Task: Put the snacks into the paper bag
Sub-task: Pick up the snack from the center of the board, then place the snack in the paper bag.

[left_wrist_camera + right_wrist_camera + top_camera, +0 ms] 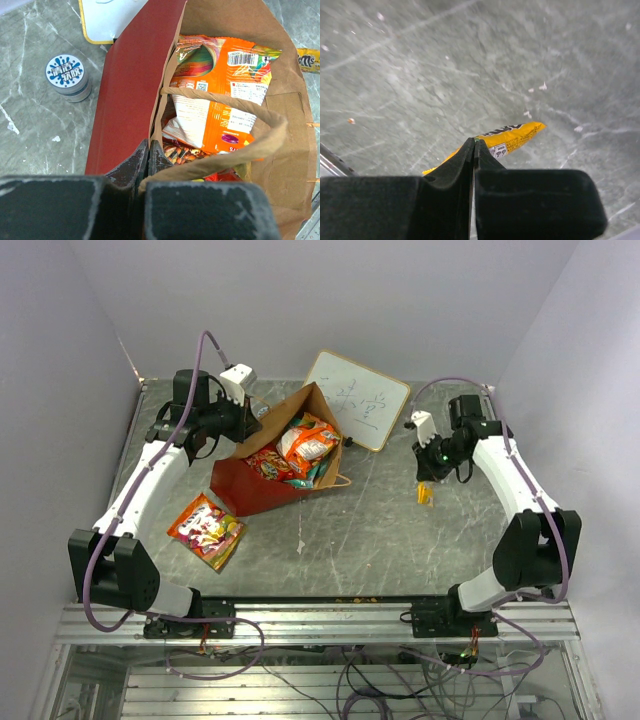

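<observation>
From the top view, your left tool point(244, 423) is clamped on the rim of the paper bag point(262, 485). The bag leans over with its mouth turned toward the right arm. An orange chip bag point(308, 443) and smaller packs are already inside. One loose packet point(206, 530) lies on the bench point(380, 540), behind that tool and beside its arm. Your right tool point(425, 468) hangs well apart from the bag, with the small yellow bar point(426, 495) just beneath it. Only that single pinch steadies the bag, so any tug from the left arm could drag or roll it and spill what is loaded.

In the left wrist view, the jaws are narrow on the thin edge where the red wall meets the kraft lining, and paper held that way may tear if you pull. A handle loop point(272, 132) arcs across the mouth ahead of the tool, over the chip bag. An incoming snack could snag on it, or land on the pile and slide back out. A round tin point(68, 77) stands ahead and to the left of the tool, outside the bag, where a sideways swing would knock it.

In the right wrist view, the tips are pressed fully together directly over the yellow bar, which runs crosswise behind them. You cannot tell from here whether they caught the wrapper or closed just above it. If they hold only a sliver of foil, the bar may slip during the carry. If they missed, you will lift away with nothing.
</observation>
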Available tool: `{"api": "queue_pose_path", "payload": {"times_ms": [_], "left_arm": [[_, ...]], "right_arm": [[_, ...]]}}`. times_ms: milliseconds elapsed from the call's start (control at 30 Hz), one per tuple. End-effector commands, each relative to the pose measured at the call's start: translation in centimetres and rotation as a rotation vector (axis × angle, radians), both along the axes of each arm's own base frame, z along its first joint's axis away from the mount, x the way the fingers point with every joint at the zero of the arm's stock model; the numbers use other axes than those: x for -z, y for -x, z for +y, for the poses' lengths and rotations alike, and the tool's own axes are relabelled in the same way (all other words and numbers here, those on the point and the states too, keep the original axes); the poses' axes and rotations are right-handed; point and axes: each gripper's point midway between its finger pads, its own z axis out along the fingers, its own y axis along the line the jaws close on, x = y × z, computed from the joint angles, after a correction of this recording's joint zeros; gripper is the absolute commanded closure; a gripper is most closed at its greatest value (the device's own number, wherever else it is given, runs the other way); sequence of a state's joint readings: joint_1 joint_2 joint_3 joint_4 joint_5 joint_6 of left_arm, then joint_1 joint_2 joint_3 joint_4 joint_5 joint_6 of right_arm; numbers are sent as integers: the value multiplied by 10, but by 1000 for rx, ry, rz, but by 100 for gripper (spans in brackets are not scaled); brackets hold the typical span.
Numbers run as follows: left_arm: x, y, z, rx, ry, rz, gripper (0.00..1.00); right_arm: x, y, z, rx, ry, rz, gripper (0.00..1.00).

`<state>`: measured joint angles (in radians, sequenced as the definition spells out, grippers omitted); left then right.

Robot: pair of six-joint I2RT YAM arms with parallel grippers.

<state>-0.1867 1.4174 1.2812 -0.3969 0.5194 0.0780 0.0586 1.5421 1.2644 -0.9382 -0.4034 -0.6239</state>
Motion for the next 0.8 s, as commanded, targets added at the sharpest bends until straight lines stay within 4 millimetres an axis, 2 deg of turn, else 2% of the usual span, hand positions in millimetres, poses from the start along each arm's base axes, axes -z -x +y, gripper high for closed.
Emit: {"api": "queue_pose_path", "payload": {"times_ms": [0, 167, 367, 533, 633, 767], "left_arm": [[-3, -2, 1, 2, -1, -35, 93], [-1, -2, 0, 6, 2, -29, 93], [1, -2, -1, 12, 5, -24, 93], [1, -2, -1, 16, 3, -25, 93], [1, -3, 0, 13, -10, -24, 93], [-4, -8, 3, 9, -34, -30, 93]], "right_arm": [[-49, -5, 31, -59, -148, -96, 100], [-86, -15, 55, -100, -209, -196, 100], [-142, -33, 94, -163, -233, -346, 100], [-197, -49, 129, -211, -255, -474, 100], [-228, -54, 155, -259, -304, -524, 100], [-261, -47, 202, -360, -383, -580, 100]]}}
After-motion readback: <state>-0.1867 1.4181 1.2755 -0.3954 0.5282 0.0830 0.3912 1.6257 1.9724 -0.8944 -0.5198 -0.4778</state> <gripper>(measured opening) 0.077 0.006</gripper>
